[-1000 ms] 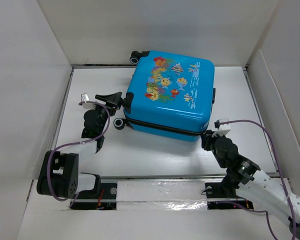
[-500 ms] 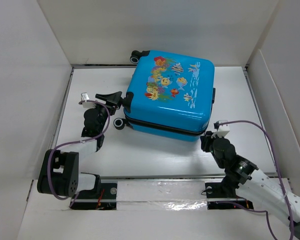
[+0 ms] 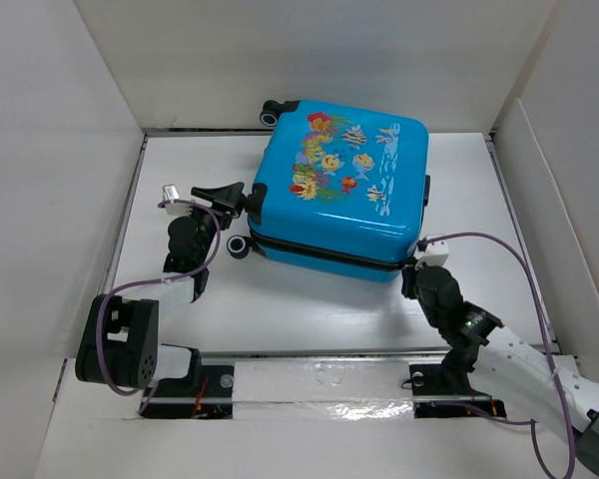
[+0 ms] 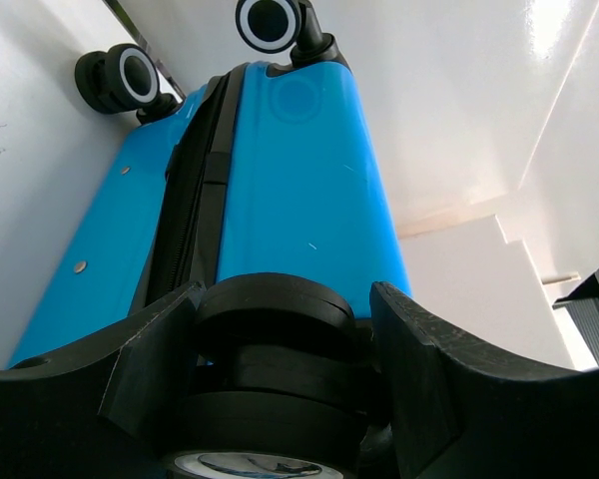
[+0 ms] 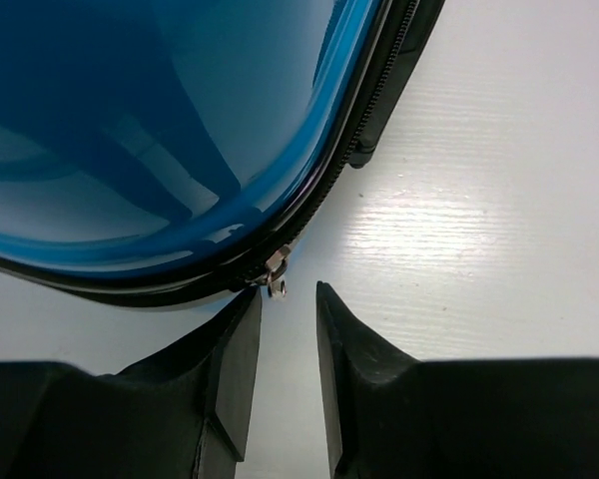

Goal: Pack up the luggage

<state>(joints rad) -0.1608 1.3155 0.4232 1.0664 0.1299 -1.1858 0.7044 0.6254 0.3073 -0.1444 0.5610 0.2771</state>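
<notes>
**Blue luggage lay shut on the table, one gripper on a wheel, the other at the zip**

The luggage (image 3: 339, 190) lay flat on the white table (image 3: 309, 309), its fish-and-coral face turned up. It filled the upper middle of the overhead frame, close to the back wall (image 3: 309, 60). Its two shells sat together, with the black zipper track (image 5: 374, 90) running along the seam. The wheels pointed toward the left side of the frame.

The left gripper (image 4: 285, 294) reached in from the left of the overhead frame to the luggage's near-left corner. In the left wrist view its two black fingers stood on either side of a black caster wheel (image 4: 270, 339) and pressed against it, pinching the luggage by that wheel. Two more wheels (image 4: 269, 22) showed at the top of that view, at the far end of the blue shell.

The right gripper (image 5: 288, 291) sat at the luggage's lower right corner in the overhead frame. In the right wrist view its fingers stood a narrow gap apart with nothing between them. The small metal zipper pull (image 5: 277, 282) hung just beyond the tips, nearest the left-hand finger, at the curve of the seam.
</notes>
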